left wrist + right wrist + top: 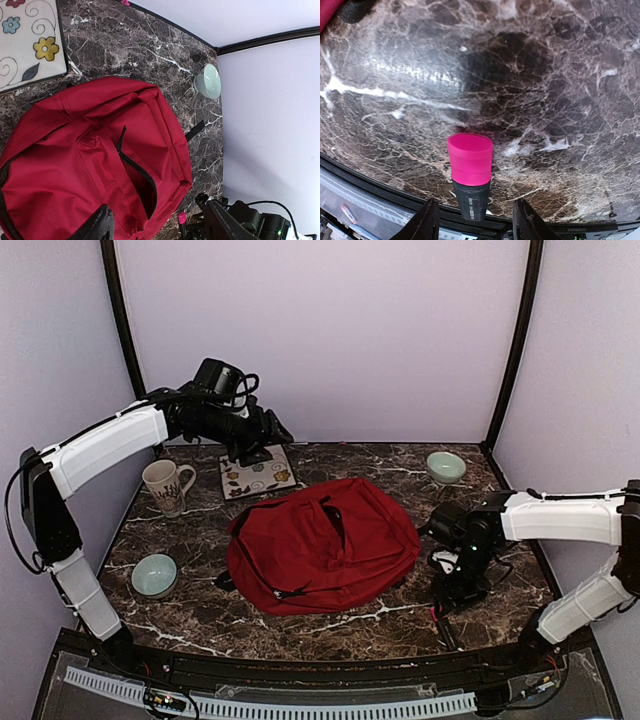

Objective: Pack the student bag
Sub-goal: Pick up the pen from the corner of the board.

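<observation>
Left hand (156, 215) hangs raised toward the back, jaws apart; right hand (476, 206) points downward, low, jaws apart.

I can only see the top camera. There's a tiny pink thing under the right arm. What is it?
Observer: The right wrist view shows a marker with a pink cap and dark body, on the table.
Operator: Is it grabbed?
Observer: No. The right gripper is open, one finger on either side, not touching it.
Operator: And the left one?
Observer: The left gripper is open with nothing between its fingers; the student bag lies beyond them.
</observation>
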You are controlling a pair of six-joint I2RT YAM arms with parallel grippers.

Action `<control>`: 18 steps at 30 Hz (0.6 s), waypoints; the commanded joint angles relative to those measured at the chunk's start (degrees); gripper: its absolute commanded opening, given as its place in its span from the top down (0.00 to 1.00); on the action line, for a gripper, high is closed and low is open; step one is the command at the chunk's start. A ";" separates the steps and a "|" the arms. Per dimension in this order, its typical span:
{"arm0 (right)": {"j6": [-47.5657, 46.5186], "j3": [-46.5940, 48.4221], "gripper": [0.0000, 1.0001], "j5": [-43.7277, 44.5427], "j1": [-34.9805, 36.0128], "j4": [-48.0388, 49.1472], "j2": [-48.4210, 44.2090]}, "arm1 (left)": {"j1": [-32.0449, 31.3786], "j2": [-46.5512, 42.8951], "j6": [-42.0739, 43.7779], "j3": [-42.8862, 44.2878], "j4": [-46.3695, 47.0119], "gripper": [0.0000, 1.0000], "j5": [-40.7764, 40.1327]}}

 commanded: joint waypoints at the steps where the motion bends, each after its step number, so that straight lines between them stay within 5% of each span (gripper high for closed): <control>1: 1.80 -1.65 0.49 0.80 1.88 2.16 -0.13 | -0.01 -3.41 1.92 0.10 -0.08 0.36 -3.65; 9: 2.15 -4.50 0.51 -0.19 4.75 5.55 3.67 | -0.01 -4.05 1.44 -1.37 -1.13 0.36 -4.16; 18: 0.27 -2.89 0.69 2.74 5.19 7.39 7.83 | 0.04 -1.84 1.97 0.64 -1.28 0.38 -4.33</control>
